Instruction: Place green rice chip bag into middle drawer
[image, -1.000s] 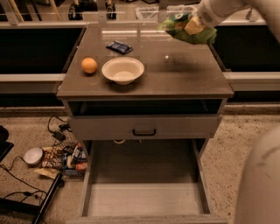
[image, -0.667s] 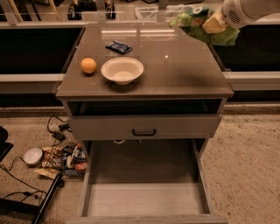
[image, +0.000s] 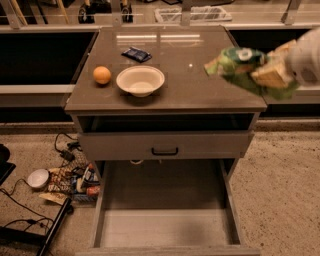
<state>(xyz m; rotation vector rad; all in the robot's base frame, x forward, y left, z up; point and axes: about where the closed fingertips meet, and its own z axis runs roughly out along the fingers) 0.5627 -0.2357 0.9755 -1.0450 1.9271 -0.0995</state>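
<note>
Notably, writing: a round logo with a pale centre is seen on the bag, but its lettering is too blurred to be read.
Green rice chip bag (image: 234, 66): glossy green and crumpled, it is held in the air at the right edge of the tabletop (image: 200, 92).
Pincer (image: 270, 74): seen at the right of the view, it is closed on the bag from the right.
Middle drawer (image: 165, 227): it is pulled out below, with its pale floor bare.
Drawer front (image: 125, 146): closed, with a black handle, it is set above the open drawer.
Tabletop items: an orange (image: 102, 75) is placed just beside a white bowl (image: 140, 80); a dark blue packet (image: 136, 54) lies behind them.
Floor, left: cables and clutter (image: 70, 180) are scattered beside the cabinet.
</note>
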